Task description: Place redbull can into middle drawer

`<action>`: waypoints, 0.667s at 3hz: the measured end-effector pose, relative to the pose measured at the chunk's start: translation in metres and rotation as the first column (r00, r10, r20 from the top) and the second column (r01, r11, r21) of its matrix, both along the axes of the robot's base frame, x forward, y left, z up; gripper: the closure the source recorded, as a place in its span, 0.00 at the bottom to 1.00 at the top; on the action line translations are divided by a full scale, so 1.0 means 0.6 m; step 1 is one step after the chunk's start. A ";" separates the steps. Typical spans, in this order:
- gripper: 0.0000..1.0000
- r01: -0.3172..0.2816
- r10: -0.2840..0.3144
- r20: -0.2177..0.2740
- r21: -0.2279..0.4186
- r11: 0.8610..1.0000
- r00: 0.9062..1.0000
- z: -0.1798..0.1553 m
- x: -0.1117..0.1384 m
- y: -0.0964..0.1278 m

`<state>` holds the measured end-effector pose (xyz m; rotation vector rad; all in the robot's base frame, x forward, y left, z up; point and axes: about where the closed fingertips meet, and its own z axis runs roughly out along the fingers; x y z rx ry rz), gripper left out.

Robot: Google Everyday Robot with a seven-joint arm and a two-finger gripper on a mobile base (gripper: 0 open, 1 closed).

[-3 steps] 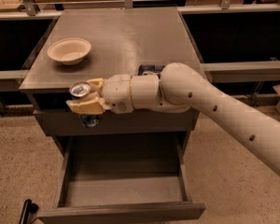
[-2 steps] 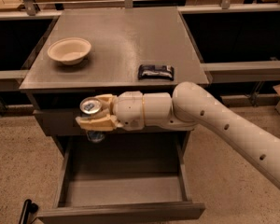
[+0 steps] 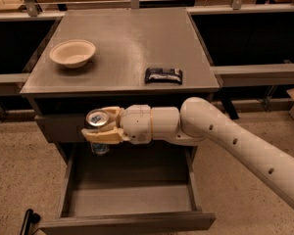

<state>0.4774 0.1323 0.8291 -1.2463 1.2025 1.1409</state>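
Observation:
My gripper [image 3: 99, 126] is shut on the redbull can [image 3: 97, 119], whose shiny silver top faces up and whose blue lower part hangs below the fingers. The gripper holds the can upright in front of the cabinet, above the back left part of the open middle drawer [image 3: 130, 199]. The drawer is pulled out, dark grey and shallow, with nothing visible inside. My white arm [image 3: 225, 136] reaches in from the right.
A beige bowl [image 3: 72, 53] sits on the cabinet top [image 3: 122, 38] at the left. A flat dark snack packet [image 3: 163, 75] lies near the top's front edge. The closed top drawer front [image 3: 56, 129] is behind the can. Dark shelving stands on both sides.
The gripper with the can has moved down from the cabinet top's front edge and slightly right, now hanging over the open drawer. The snack packet has come into view.

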 end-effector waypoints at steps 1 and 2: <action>1.00 -0.032 0.033 -0.009 0.048 0.998 0.999 -0.105 -0.020 -0.018; 1.00 -0.099 0.101 -0.030 0.072 0.993 0.994 -0.216 -0.036 -0.027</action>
